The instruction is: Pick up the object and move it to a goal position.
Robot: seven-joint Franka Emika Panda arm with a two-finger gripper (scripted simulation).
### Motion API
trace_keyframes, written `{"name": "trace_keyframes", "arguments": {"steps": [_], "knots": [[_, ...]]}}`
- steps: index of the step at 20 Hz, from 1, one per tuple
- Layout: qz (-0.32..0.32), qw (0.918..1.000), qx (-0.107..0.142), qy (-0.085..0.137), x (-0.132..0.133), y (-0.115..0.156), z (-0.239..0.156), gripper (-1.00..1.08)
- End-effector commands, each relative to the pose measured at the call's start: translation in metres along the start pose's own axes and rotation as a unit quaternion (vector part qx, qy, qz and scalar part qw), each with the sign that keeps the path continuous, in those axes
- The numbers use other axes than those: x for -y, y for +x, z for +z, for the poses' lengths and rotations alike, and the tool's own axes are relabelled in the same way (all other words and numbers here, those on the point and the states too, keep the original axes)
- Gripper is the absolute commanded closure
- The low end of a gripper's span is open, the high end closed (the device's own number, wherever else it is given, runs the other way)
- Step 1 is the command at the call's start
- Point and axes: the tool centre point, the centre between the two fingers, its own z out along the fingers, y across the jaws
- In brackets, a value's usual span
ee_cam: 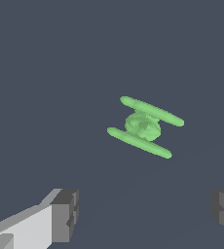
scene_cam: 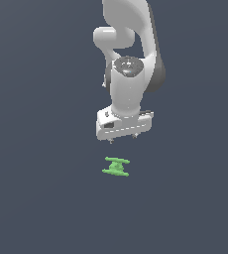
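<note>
Gripper [scene_cam: 122, 140] spread wide, holding nothing, hanging above green object [scene_cam: 116, 167], clear gap between. Object [ee_cam: 145, 127] flat on dark surface [scene_cam: 36, 198].

The only thing here apart from the task is the floor [scene_cam: 36, 203], a flat, matte surface of dark slate blue that fills the exterior view from edge to edge in one even tone. In the wrist view the same floor [ee_cam: 46, 68] takes up the whole background, again plain and smooth, with the same dull blue-grey colour throughout. Across that floor a very faint straight change of shade runs on a slant, one side barely lighter than the other; what causes it cannot be told.
</note>
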Motion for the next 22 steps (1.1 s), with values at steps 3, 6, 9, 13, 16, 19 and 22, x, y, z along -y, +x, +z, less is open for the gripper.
{"name": "trace_keyframes", "arguments": {"steps": [3, 6, 9, 13, 16, 19, 22], "knots": [[-0.049, 0.9988, 0.003, -0.001, -0.003, 0.005, 0.008, -0.92], [-0.09, 0.996, 0.005, -0.002, -0.005, 0.008, 0.014, -0.92], [-0.131, 0.9914, 0.008, -0.003, -0.008, 0.012, 0.021, -0.92], [-0.185, 0.9827, 0.01, -0.003, -0.011, 0.016, 0.03, -0.92], [-0.225, 0.9743, 0.012, -0.002, -0.013, 0.02, 0.037, -0.92], [-0.264, 0.9643, 0.014, -0.001, -0.016, 0.023, 0.044, -0.92], [-0.303, 0.9528, 0.016, 0.0, -0.018, 0.026, 0.051, -0.92]]}}
